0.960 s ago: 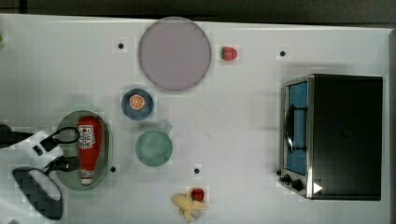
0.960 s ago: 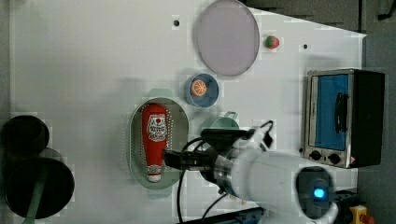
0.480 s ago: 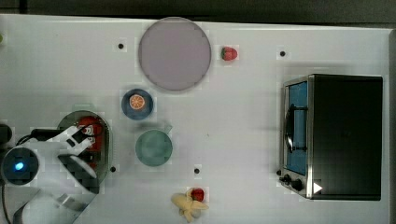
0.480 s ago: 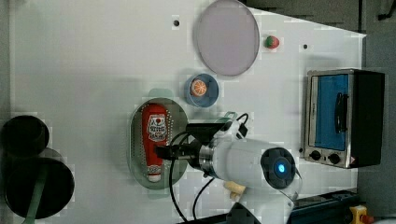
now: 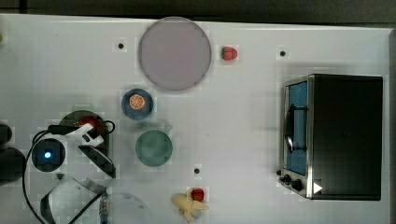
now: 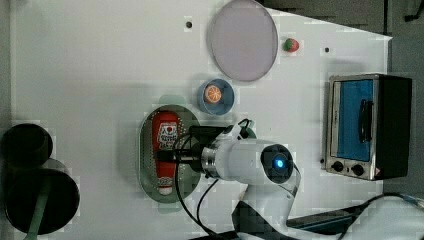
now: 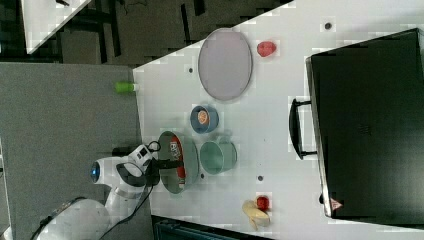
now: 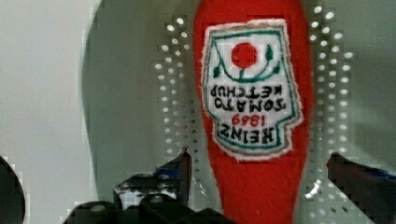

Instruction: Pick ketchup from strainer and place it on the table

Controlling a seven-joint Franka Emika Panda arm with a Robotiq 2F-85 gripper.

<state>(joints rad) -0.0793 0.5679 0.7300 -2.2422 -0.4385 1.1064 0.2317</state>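
Wrist view: ketchup [image 8: 254, 116] lying flat in strainer [image 8: 135, 93], between spread fingers [image 8: 180, 168] of gripper [image 8: 259, 186], not pinched yet. Probably soft, light, felt-like, not slippery. Best squeezed gently across red middle, below label.

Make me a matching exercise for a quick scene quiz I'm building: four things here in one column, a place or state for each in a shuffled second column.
1. ketchup
2. end effector
3. orange slice
4. banana

a. in a small blue bowl
b. open, fingers either side of the bottle
c. lying in the strainer
d. on the table beside a strawberry

Pairs: 1-c, 2-b, 3-a, 4-d
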